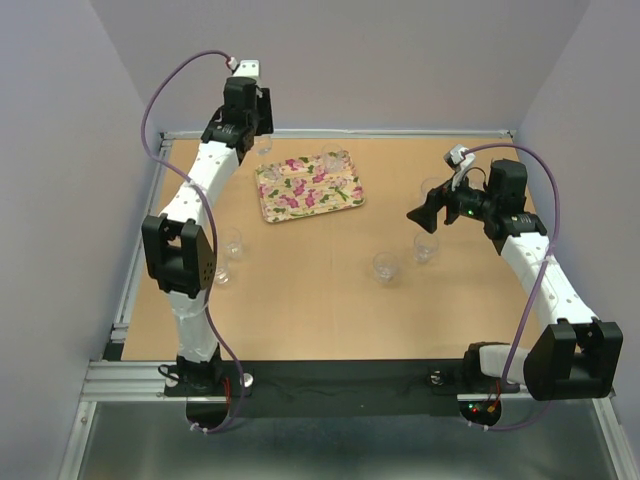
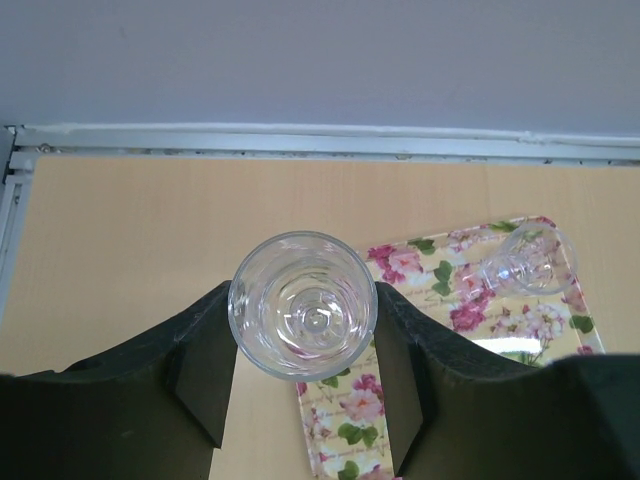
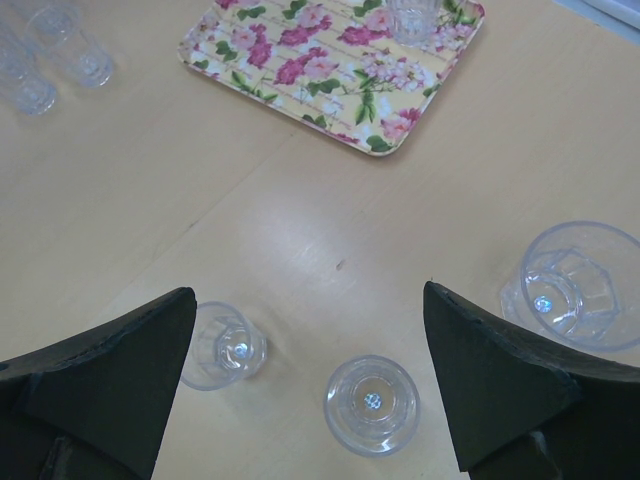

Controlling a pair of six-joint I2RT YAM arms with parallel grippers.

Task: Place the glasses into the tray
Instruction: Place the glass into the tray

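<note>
My left gripper (image 1: 258,138) is at the far left of the table, shut on a clear glass (image 2: 303,305); its fingers (image 2: 205,350) press both sides of it. It holds the glass over the left edge of the flowered tray (image 2: 440,300). The tray (image 1: 308,187) carries one glass (image 1: 336,160), also seen in the left wrist view (image 2: 525,260). My right gripper (image 1: 425,215) is open and empty above three glasses standing on the table (image 3: 222,345) (image 3: 371,403) (image 3: 575,285). In the right wrist view the tray (image 3: 330,60) lies beyond them.
A cluster of clear glasses (image 1: 230,250) stands on the table beside my left arm, also in the right wrist view (image 3: 60,60). A metal rail (image 2: 320,140) and grey walls border the table's far edge.
</note>
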